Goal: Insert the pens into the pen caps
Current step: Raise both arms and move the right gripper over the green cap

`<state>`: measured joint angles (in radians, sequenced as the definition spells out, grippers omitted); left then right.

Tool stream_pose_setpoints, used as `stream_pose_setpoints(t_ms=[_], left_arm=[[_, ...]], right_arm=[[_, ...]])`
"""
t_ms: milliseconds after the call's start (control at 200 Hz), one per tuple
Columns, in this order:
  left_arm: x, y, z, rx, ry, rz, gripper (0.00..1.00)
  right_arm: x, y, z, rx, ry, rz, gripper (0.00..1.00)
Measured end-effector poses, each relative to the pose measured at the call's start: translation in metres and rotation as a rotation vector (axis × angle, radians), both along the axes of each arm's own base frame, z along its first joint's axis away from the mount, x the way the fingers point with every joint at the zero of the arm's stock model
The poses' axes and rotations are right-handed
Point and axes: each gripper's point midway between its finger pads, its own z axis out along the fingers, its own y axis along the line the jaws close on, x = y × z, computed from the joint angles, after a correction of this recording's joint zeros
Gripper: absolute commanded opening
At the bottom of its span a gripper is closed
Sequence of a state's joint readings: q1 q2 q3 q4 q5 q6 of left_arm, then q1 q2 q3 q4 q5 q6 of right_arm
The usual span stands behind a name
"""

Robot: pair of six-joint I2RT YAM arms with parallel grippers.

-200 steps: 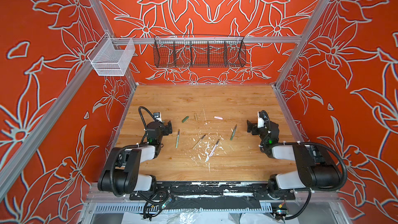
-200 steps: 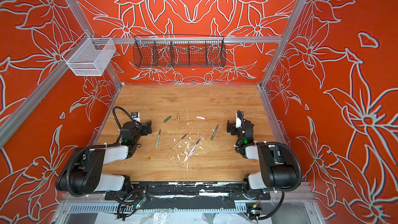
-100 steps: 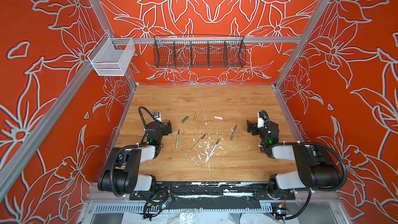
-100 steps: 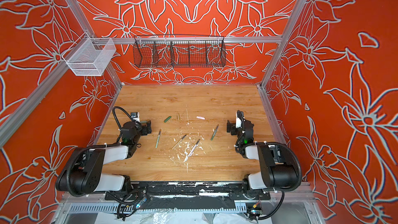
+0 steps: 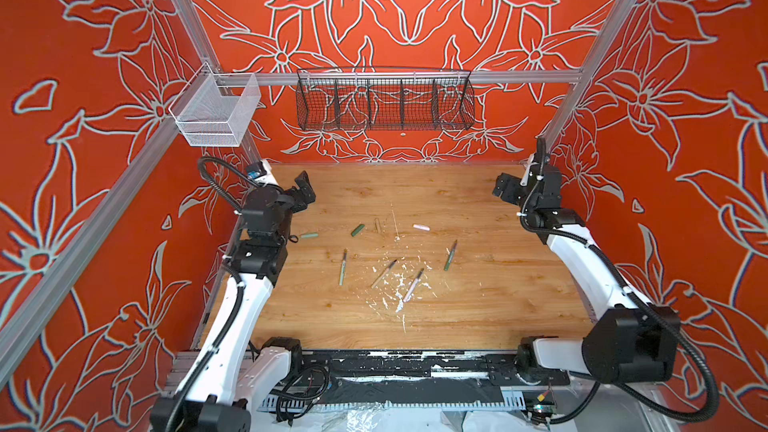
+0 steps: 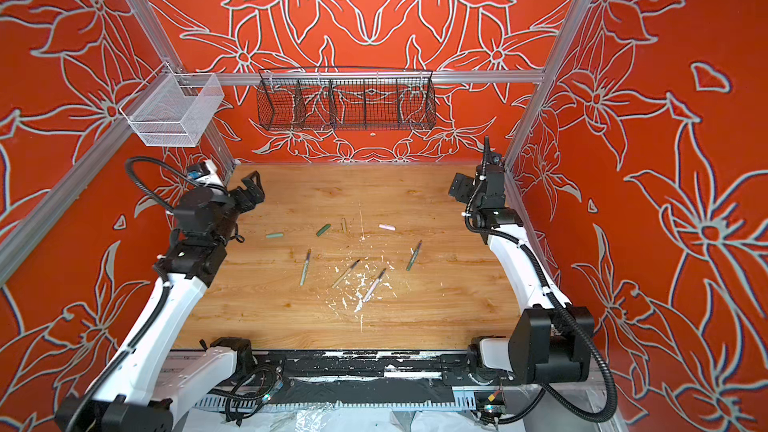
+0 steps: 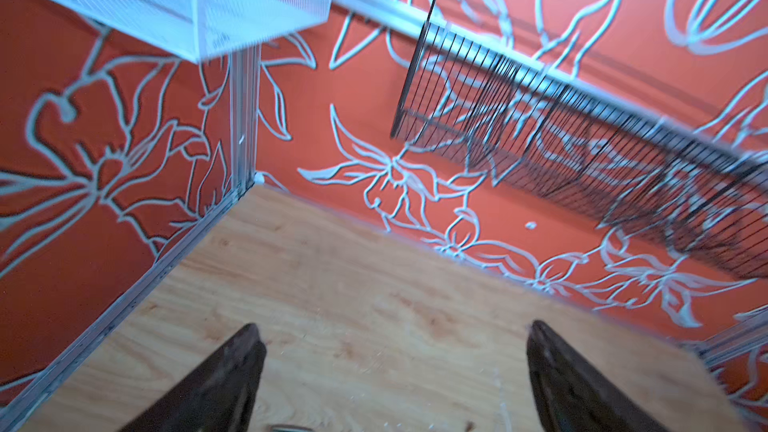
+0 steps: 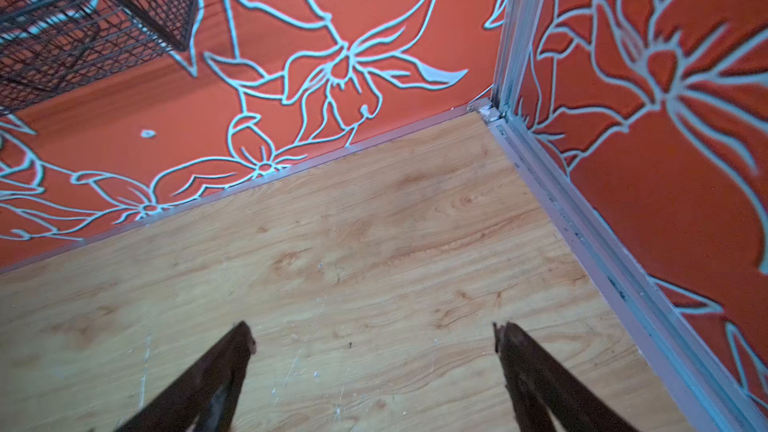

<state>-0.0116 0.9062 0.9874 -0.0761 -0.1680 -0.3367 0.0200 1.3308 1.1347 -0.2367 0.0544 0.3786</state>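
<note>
Both arms sit near the back corners of the table (image 5: 498,284). In its wrist view the left gripper (image 7: 390,331) has jaws wide, with nothing between them. The right gripper (image 8: 374,328) has jaws apart and is also empty.

Pens lie loose mid-table:
- pale green pen (image 5: 343,266)
- tan pen (image 5: 384,273)
- pink pen (image 5: 413,284), among white flecks (image 5: 400,307)
- dark green pen (image 5: 450,255)

Caps lie in a row behind, apart from the pens:
- pale green cap (image 5: 309,235)
- dark green cap (image 5: 357,229)
- tan cap (image 5: 377,224), faint
- pink cap (image 5: 421,227)

No pen is capped.
</note>
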Motion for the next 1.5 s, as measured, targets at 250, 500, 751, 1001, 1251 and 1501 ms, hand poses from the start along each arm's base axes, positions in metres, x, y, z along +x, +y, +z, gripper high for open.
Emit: stream_pose_setpoints(t_ms=[250, 500, 751, 1001, 1251, 1501], left_arm=[[0.001, -0.026, 0.018, -0.082, 0.008, -0.158, 0.98], [0.056, -0.048, -0.056, -0.212, 0.246, -0.260, 0.95], [0.057, -0.059, -0.110, -0.306, 0.396, -0.278, 0.93], [0.054, -0.059, -0.123, -0.356, 0.434, -0.254, 0.92], [0.054, -0.047, -0.126, -0.344, 0.437, -0.180, 0.92], [0.049, -0.037, -0.129, -0.329, 0.432, -0.129, 0.93]], right_arm=[[-0.022, 0.029, -0.059, 0.150, 0.275, 0.093, 0.42], [-0.048, 0.056, -0.079, 0.141, 0.408, 0.110, 0.38], [-0.064, 0.113, -0.086, 0.108, 0.456, 0.192, 0.38], [-0.062, 0.217, -0.107, 0.124, 0.469, 0.326, 0.44], [-0.035, 0.354, -0.117, 0.147, 0.422, 0.477, 0.46], [-0.015, 0.430, -0.156, 0.144, 0.433, 0.522, 0.47]])
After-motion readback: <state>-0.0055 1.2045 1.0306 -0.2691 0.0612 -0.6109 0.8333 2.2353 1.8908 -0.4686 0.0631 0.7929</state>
